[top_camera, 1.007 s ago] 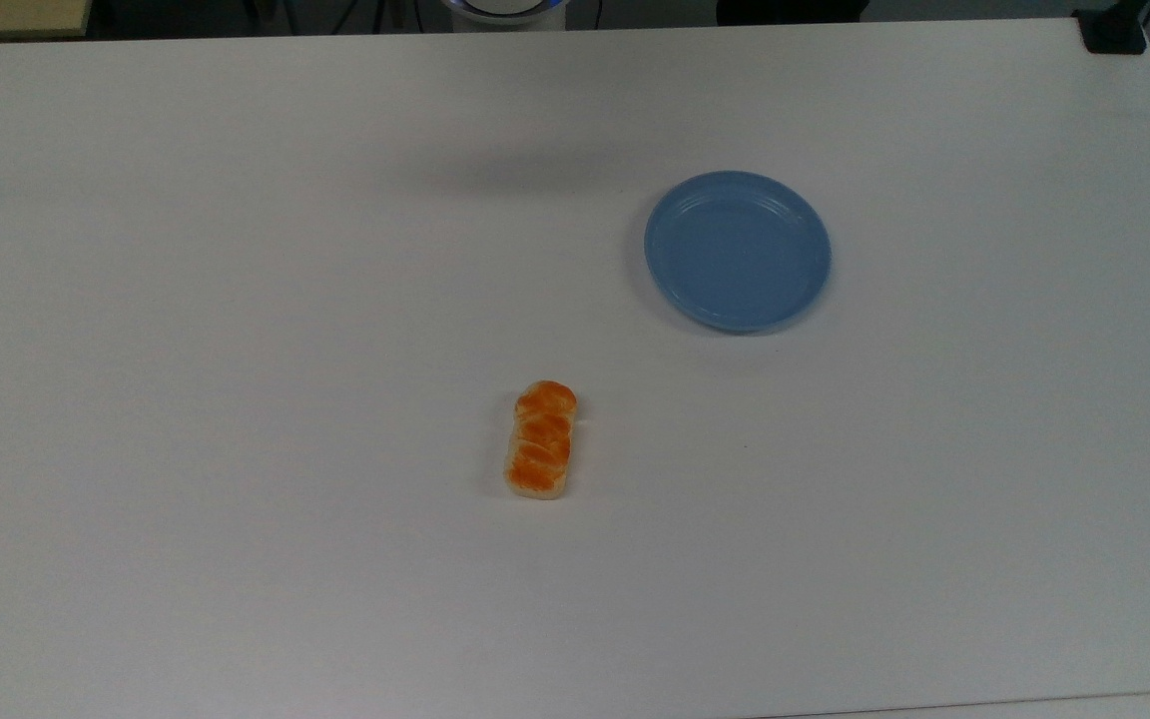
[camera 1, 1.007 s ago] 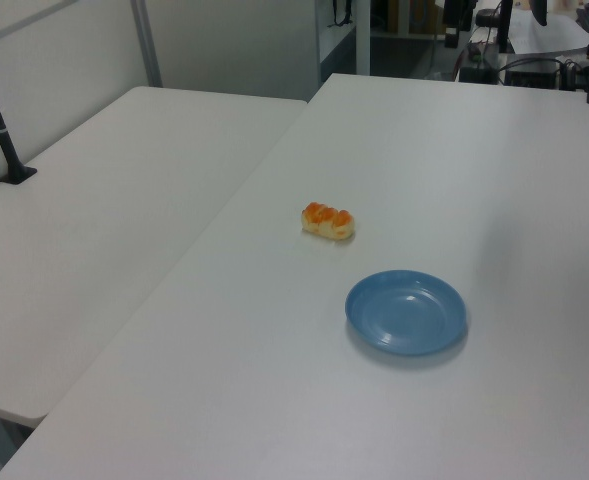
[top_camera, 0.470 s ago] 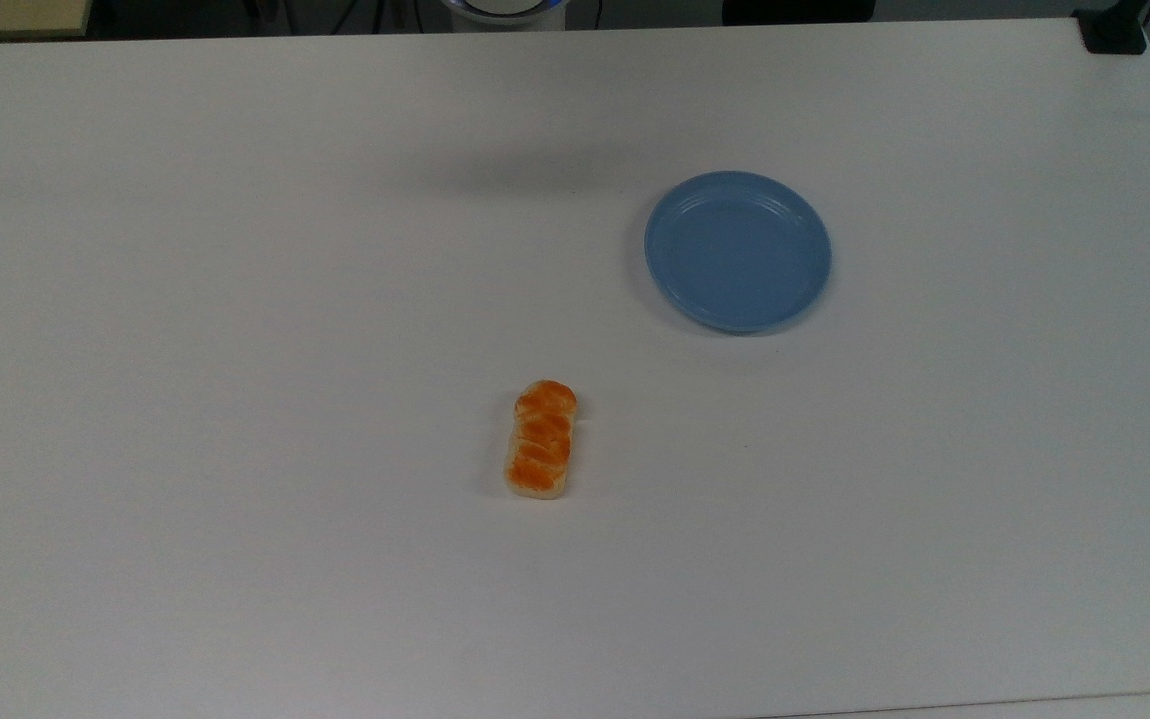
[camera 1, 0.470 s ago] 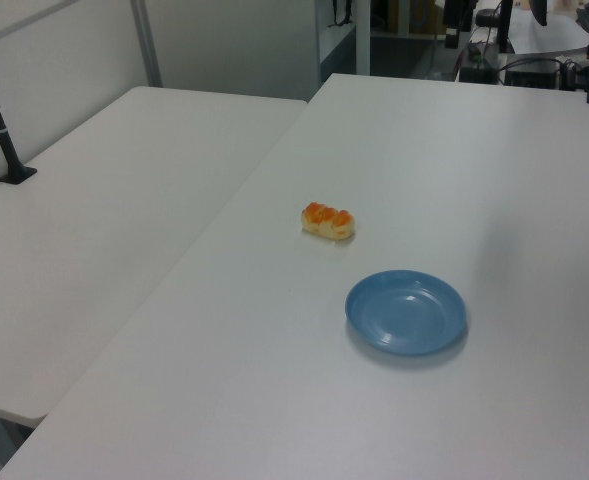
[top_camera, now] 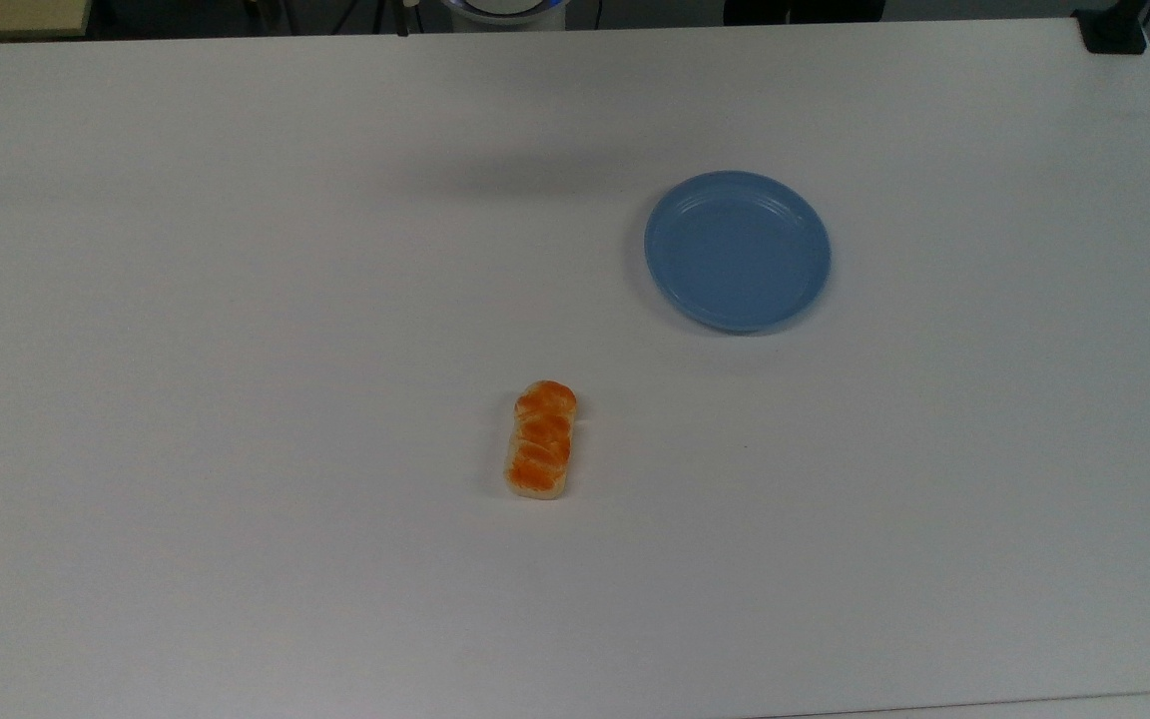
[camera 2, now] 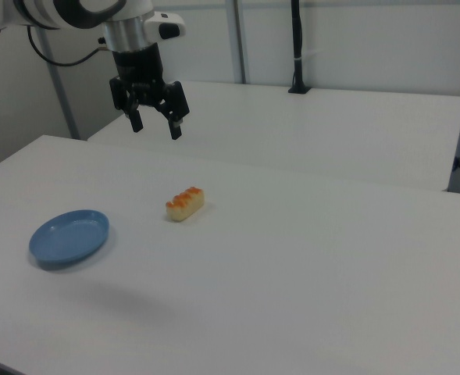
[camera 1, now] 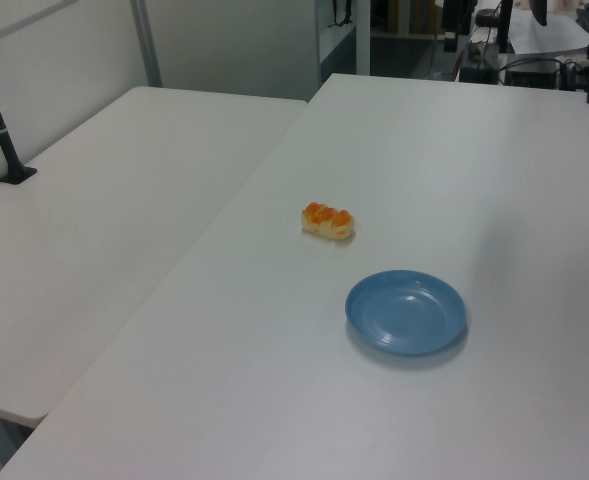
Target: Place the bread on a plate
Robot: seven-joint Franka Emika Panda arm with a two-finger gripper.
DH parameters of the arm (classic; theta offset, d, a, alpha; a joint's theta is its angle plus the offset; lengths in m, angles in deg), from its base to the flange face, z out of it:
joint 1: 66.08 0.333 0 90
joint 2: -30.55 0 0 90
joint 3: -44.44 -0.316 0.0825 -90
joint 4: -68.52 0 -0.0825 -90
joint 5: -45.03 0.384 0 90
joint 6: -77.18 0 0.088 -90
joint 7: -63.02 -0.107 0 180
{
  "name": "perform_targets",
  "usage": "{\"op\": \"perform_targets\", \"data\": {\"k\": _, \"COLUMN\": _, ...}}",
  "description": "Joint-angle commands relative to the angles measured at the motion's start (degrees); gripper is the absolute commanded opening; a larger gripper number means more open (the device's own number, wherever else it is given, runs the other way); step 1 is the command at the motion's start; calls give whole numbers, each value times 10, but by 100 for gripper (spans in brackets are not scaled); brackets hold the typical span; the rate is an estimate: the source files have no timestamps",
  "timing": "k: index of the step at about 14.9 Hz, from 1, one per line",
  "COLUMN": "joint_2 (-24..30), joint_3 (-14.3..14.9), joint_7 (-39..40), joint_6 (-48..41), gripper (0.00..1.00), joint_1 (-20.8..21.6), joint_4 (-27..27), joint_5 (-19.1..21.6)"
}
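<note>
The bread (top_camera: 541,440), a small oblong roll with an orange-brown glazed top, lies on the white table (top_camera: 236,300), well apart from the round light-blue plastic plate (top_camera: 738,250). The black gripper (camera 2: 154,125) hangs high above, fingers spread and empty. The approach looks barely begun; next it must descend over the roll.

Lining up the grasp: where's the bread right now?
The bread lies on the white table, below-left of the plate in the top view.
</note>
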State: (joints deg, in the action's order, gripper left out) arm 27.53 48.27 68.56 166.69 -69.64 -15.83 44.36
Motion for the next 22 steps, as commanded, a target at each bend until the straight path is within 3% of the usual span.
{"op": "perform_targets", "data": {"k": 1, "joint_2": 3, "joint_3": 5, "joint_7": 12, "joint_6": -10, "gripper": 100, "joint_1": -4, "joint_4": 0, "joint_5": 2}}
{"op": "perform_targets", "data": {"k": 14, "joint_2": 8, "joint_3": 5, "joint_7": 13, "joint_6": -30, "gripper": 100, "joint_1": -3, "joint_4": 1, "joint_5": 2}}
{"op": "perform_targets", "data": {"k": 22, "joint_2": -8, "joint_3": -1, "joint_7": -11, "joint_6": 14, "gripper": 100, "joint_1": 1, "joint_4": -4, "joint_5": 1}}
